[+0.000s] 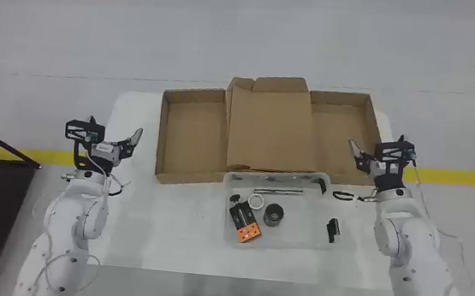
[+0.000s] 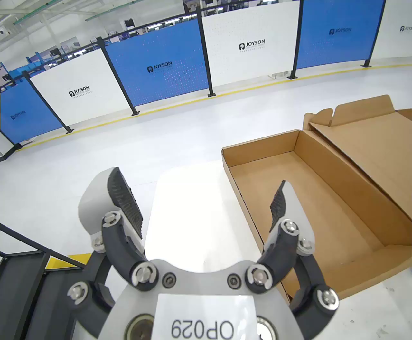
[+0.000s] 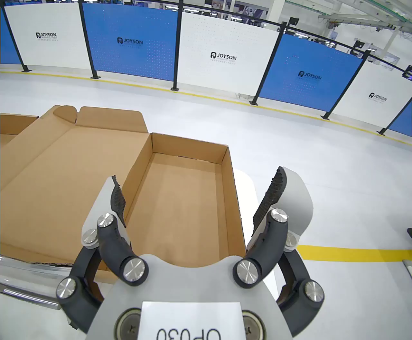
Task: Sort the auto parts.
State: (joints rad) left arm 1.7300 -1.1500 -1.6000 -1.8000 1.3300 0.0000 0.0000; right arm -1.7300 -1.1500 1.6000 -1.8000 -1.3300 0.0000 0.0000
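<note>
- Top view: auto parts (image 1: pixel 247 226) in clear tray (image 1: pixel 298 236), just beside cardboard box (image 1: pixel 191 139), robot's side
- L gripper (image 2: pixel 201 190): jaws wide, empty, by box's L compartment
- R gripper (image 3: pixel 197 180): jaws wide, empty, by R compartment

The top view looks steeply down on the white counter (image 1: pixel 178 228), the whole open brown cardboard box (image 1: pixel 269 130) in frame. The left wrist view sits close behind the left pincer (image 2: pixel 199 180), the right behind the right pincer (image 3: pixel 197 175); each faces across one end of that box, sharing its middle flap (image 2: pixel 370 138).
</note>
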